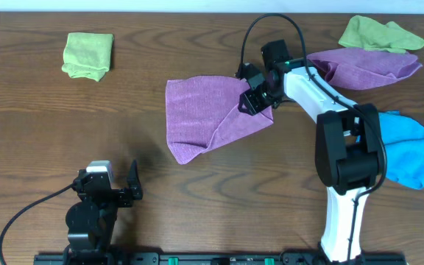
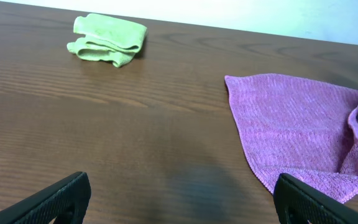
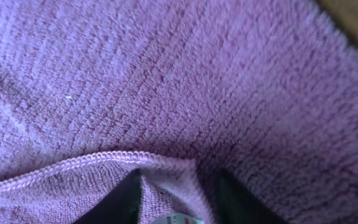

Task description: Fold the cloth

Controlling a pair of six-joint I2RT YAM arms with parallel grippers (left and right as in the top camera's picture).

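The magenta-purple cloth (image 1: 205, 110) lies on the table's middle, with its right corner folded over. It also shows at the right of the left wrist view (image 2: 297, 130). My right gripper (image 1: 258, 98) is closing on the cloth's right corner, over the cloth. In the right wrist view the cloth (image 3: 179, 81) fills the frame, a hemmed corner with a white tag (image 3: 182, 219) lying between the fingers (image 3: 179, 199). My left gripper (image 1: 116, 188) is open and empty near the front left, its fingers (image 2: 179, 202) above bare wood.
A folded lime-green cloth (image 1: 87, 55) lies at the back left (image 2: 109, 38). A paler lilac cloth (image 1: 366, 66), another green cloth (image 1: 377, 33) and a blue cloth (image 1: 411, 151) lie at the right. The table (image 1: 65, 125) is dark wood.
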